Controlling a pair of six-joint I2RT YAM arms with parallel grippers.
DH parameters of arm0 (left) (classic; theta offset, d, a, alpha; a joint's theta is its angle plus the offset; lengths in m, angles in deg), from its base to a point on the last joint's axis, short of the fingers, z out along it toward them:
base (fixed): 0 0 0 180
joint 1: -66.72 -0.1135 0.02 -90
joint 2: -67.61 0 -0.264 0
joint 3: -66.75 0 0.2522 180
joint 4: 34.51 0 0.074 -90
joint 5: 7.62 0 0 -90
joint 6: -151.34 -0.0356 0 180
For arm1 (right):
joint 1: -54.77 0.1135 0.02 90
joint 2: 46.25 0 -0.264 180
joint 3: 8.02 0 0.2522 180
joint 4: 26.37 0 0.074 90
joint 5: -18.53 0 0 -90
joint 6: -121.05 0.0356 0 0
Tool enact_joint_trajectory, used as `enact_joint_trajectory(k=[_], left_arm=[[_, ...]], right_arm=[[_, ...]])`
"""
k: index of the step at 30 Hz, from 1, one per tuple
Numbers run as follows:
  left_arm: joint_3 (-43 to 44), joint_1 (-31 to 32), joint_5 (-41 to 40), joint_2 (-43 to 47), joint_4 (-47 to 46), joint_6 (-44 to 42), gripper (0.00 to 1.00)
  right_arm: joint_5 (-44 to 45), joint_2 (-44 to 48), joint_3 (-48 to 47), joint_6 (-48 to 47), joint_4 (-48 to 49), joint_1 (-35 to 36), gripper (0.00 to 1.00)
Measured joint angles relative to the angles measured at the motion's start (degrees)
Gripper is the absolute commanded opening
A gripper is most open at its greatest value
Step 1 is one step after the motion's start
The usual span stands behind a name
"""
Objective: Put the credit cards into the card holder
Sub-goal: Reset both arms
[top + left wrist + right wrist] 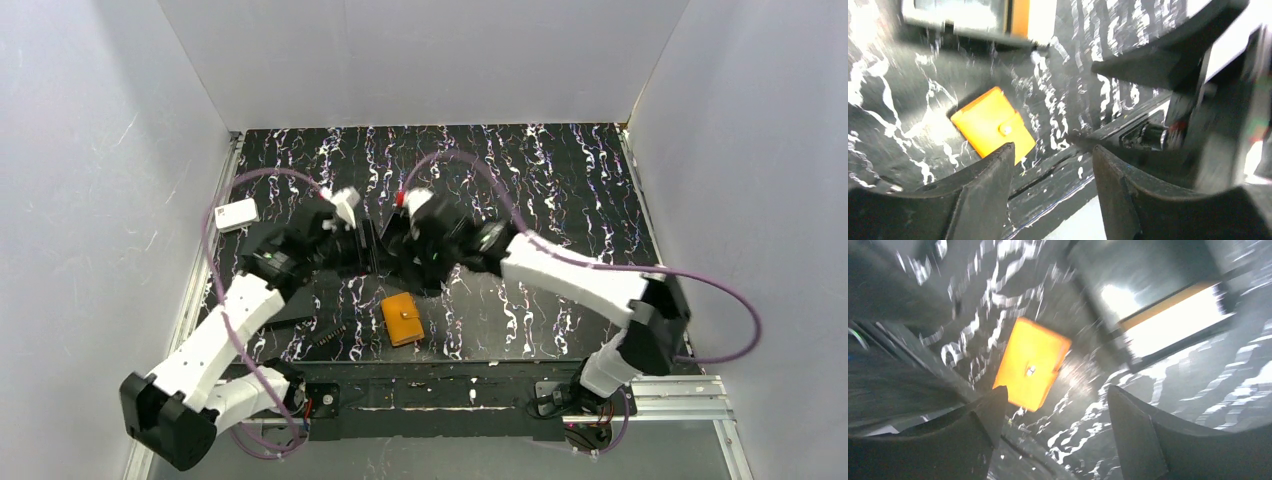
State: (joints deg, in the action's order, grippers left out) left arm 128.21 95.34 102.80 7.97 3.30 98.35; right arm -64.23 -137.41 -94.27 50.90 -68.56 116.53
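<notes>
Near the front edge of the surface [560, 180], between the two arm bases, the card holder [402, 318] lies flat and closed, snap tab up, with neither hand touching it. No credit cards positively identified. Both wrist views show a blurred pale panel [1175, 322] with an orange strip in a dark frame, apart from the holder, which may be them (cannot tell). Handling, as a judgement: the holder looks light and soft-walled, likely to flex and to slide on the slick surface if nudged. Best taken by a pinch across a long edge away from the snap, one hand pinning while the other works the tab. Cards would be thin, stiff, slippery and flush to whatever they lie on, so an edge needs lifting before any pinch. Pose: both arms reach forward and inward, forearms converging mid-surface, hands close together and well beyond the holder. Fingers of the left hand [1052, 150] stand apart with nothing between; the right hand [1057, 390] likewise spread and empty. A white rounded box [237, 214] sits far left.
</notes>
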Motion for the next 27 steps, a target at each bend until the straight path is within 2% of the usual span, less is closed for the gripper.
enact_joint_trajectory(k=[2, 4, 5, 9, 12, 18, 27], left_arm=[[9.2, -0.2, -2.2, 0.6, 6.8, -2.3, 0.63], [19.9, -0.4, -5.2, 1.3, 11.1, -5.2, 0.67], [23.8, -0.5, -6.6, 1.9, 12.5, -6.6, 0.69], [38.0, -0.5, -13.1, 5.0, 17.4, -11.6, 0.75], [46.3, -0.5, -17.6, 6.0, 19.4, -14.8, 0.77], [57.4, -0.5, -24.5, 6.9, 19.7, -21.1, 0.80], [60.3, -0.5, -29.7, 7.2, 21.0, -26.5, 0.83]], right_arm=[[0.3, 3.5, -6.8, -2.4, -4.8, -4.3, 0.86], [4.0, 7.0, -15.5, -5.4, -9.1, -8.4, 0.96], [6.3, 8.3, -19.0, -6.4, -10.2, -9.8, 0.98], [18.1, 14.8, -33.3, -12.8, -12.2, -10.5, 0.98], [24.0, 18.9, -37.9, -16.5, -11.4, -9.9, 0.98], [33.6, 25.7, -38.0, -22.7, -5.9, -9.9, 0.98], [39.4, 30.1, -34.2, -25.4, 0.5, -9.9, 0.98]])
